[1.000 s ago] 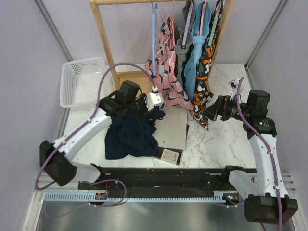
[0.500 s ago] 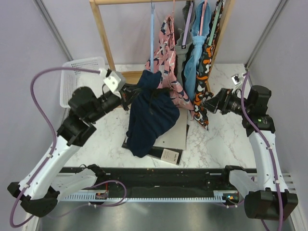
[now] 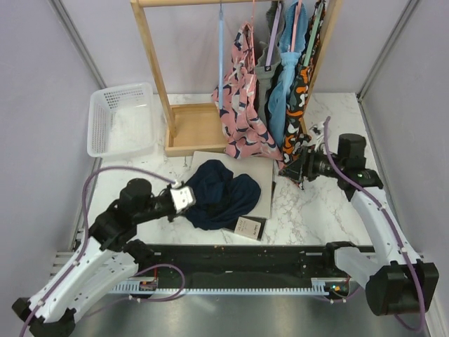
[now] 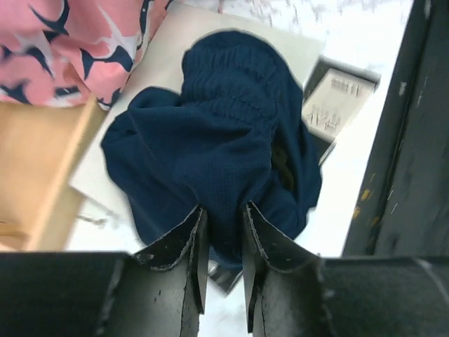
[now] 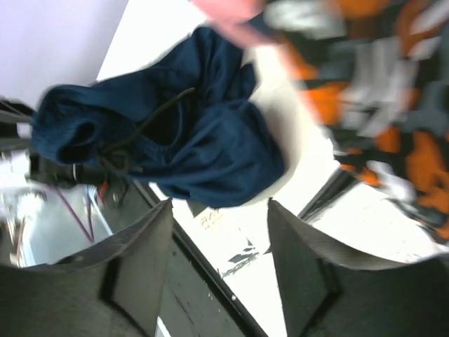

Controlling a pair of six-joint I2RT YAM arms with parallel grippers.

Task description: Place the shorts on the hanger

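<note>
The white basket (image 3: 119,121) stands on the table just left of the wooden rack (image 3: 151,63). The base of the rack is a shallow wooden tray (image 3: 196,130), and the hem of the pink patterned garment (image 3: 242,105) hangs over its right end. The shorts (image 3: 223,193) lie in front of the rack on a grey board (image 3: 247,165), as a crumpled dark navy heap with a gathered waistband and a dark cord. The heap is longer from left to right, and the waistband is on the side at the left gripper (image 3: 188,200), whose fingers pinch its near-left edge. The right gripper (image 3: 289,170), with fingers wide apart, is at the right side of the rack, beside the orange-black garment (image 3: 298,105). The light-blue hanger (image 3: 221,56) hangs from the top bar of the rack, its neck vertical.
</note>
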